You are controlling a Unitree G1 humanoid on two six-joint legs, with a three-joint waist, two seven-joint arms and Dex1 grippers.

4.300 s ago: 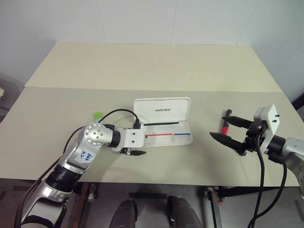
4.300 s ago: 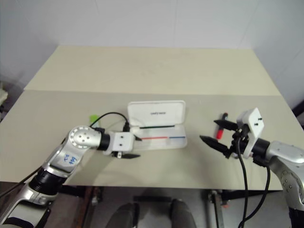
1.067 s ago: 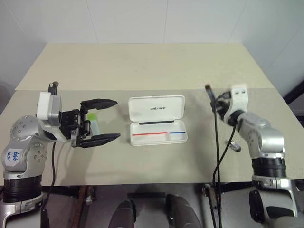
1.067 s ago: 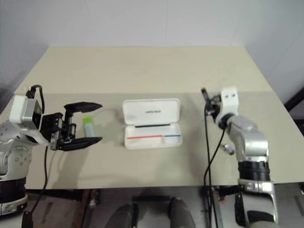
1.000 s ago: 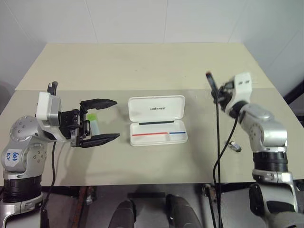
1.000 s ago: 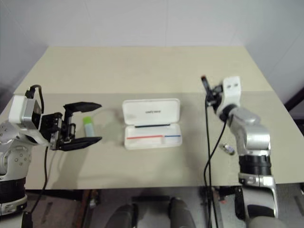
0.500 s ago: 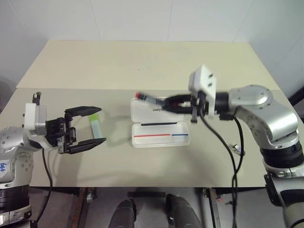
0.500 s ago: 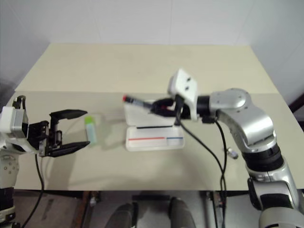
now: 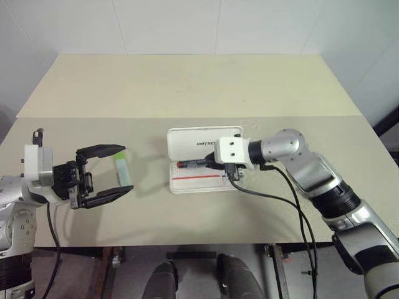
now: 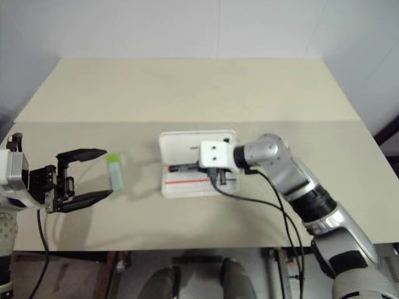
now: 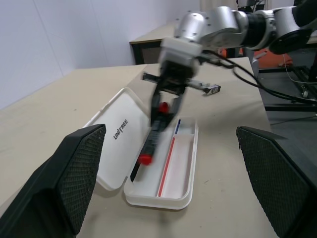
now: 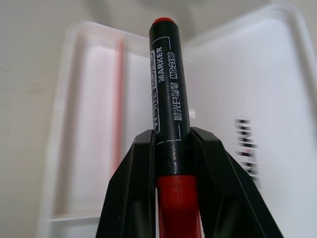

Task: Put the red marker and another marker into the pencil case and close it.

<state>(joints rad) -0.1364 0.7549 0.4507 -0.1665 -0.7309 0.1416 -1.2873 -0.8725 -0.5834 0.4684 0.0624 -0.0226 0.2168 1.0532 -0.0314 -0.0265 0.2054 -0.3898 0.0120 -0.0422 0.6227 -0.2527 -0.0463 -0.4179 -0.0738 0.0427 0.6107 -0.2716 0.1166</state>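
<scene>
— Lowered since a moment ago, the slim black red-ended marker [image 9: 198, 163] is pinched by the right gripper [image 9: 212, 163] over the open white plastic pencil case [image 9: 206, 160].

— Unreleased yet. The chunky green-capped marker [image 9: 123, 169] is left on the table beside the spread left gripper [image 9: 105, 175]; closing remains.

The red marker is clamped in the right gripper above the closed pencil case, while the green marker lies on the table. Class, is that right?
Not quite: the pencil case is open, lid folded back, as the left eye view shows. The red marker is indeed clamped in the right gripper, and the green marker lies on the table.
</scene>
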